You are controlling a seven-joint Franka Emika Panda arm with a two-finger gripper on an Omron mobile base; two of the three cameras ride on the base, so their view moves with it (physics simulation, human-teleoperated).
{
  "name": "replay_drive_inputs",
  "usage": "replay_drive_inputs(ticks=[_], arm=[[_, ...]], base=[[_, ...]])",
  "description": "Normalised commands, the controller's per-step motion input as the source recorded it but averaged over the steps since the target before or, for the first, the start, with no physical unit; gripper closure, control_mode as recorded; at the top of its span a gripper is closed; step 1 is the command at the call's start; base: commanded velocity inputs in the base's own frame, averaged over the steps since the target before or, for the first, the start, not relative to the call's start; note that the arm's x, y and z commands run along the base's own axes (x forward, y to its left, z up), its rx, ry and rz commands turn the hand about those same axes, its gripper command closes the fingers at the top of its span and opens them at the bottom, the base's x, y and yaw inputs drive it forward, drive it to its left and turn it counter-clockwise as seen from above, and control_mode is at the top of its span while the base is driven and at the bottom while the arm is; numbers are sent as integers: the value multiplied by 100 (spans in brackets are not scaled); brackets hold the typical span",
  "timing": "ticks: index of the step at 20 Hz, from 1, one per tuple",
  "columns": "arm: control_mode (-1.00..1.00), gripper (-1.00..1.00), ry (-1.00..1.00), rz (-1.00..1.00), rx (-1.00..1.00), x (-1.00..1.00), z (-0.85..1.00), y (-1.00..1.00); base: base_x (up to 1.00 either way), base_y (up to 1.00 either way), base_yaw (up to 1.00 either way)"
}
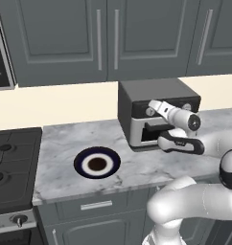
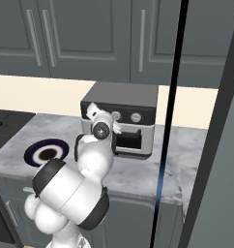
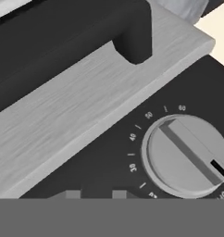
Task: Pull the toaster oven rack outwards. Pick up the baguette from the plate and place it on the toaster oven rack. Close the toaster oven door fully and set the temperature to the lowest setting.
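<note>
Countertop: oven [image 1: 158,112] stands closed at the wall, plate [image 1: 97,163] bare. Gripper [image 1: 154,106] hovers at the control strip; jaw state unclear. Centre on knob [image 3: 187,154], grip squarely, then rotate to minimum.

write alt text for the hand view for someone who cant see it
A close-up of the toaster oven's black control strip, with one round silver knob at lower right, ringed by tick marks and numbers, its raised bar running diagonally. Above it runs the brushed silver edge of the toaster oven door, with one end of the dark handle bar fixed to it.
</note>
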Motion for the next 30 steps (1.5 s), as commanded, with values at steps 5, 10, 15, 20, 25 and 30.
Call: replay_drive_inputs(ticks=[5,10,15,20,25,30], arm=[[-100,100,53,0,-17,17,-32,-100],[-100,100,58,0,-16,3,-19,-100],[-100,100,31,0,-4,0,41,-100],[-100,100,14,0,0,-7,86,-100],[-100,100,12,0,0,-33,99,-100],[-100,100,7,0,1,-34,100,-100]], base=[[0,0,0],[0,0,0],[0,0,0],[0,0,0],[0,0,0],[0,0,0]])
